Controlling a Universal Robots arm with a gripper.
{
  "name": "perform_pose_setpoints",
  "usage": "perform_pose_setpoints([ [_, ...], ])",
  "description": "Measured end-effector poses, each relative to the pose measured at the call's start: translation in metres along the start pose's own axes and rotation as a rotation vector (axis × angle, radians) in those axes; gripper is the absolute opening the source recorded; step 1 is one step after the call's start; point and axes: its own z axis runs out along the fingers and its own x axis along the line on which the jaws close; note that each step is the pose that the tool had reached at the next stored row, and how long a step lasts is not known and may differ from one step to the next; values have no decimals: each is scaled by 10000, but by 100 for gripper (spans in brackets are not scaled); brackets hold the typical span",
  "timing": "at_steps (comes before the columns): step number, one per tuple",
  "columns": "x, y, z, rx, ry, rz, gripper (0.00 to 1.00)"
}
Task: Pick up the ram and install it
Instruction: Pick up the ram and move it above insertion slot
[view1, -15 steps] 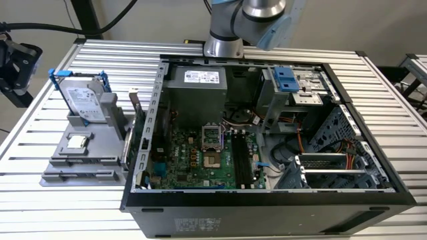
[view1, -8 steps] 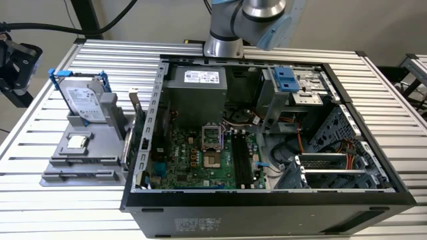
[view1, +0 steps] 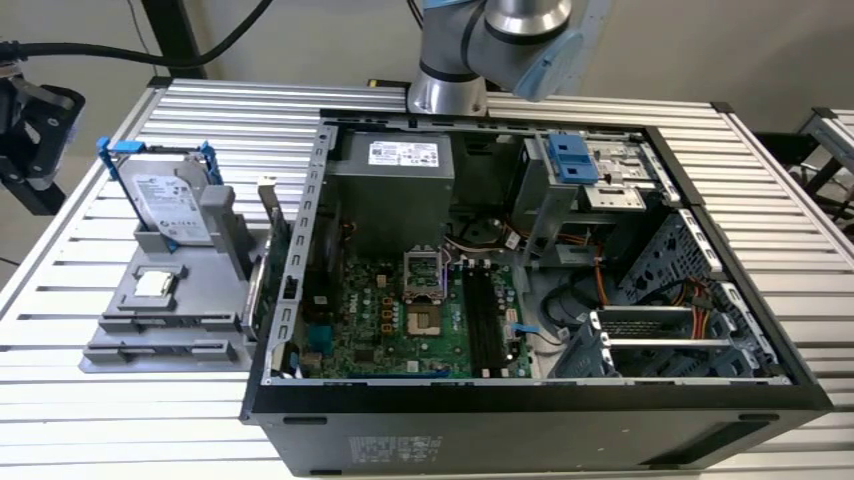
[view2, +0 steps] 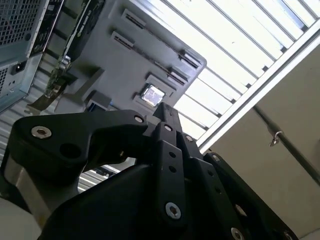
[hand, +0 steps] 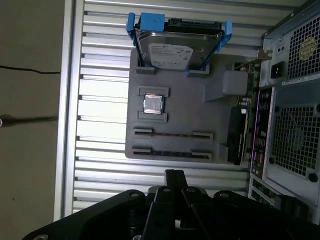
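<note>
The ram looks like a thin dark strip seen edge-on, sunk in the grey fixture's (hand: 210, 115) long slot (hand: 171, 151) nearest my gripper. A second like strip sits in the slot beside it (hand: 172, 134). My gripper (hand: 175, 174) hangs above the slatted table just off that edge of the fixture, fingers shut together with nothing between them. In the second wrist view the gripper (view2: 166, 111) points at the same fixture. In the exterior view the gripper (view1: 38, 185) is at the far left, apart from the fixture (view1: 187, 300). The motherboard's black memory slots (view1: 483, 322) lie inside the open case.
On the fixture a silver hard drive in a blue frame (hand: 177, 42) stands upright and a small square chip (hand: 153, 104) lies flat. A green expansion card (hand: 237, 135) stands between fixture and case. The open computer case (view1: 534, 420) takes up the table's middle.
</note>
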Motion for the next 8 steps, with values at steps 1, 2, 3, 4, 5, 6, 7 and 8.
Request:
perform_pose_setpoints([
  [1,0,0,0,-1,5,-106,0],
  [2,0,0,1,-1,10,-215,0],
  [3,1,0,0,1,16,-328,0],
  [4,1,0,0,4,22,-445,0],
  [5,1,0,0,7,28,-555,0],
  [6,2,0,0,9,34,-670,0],
  [7,2,0,0,10,40,-787,0],
  [8,4,0,0,11,47,-914,0],
])
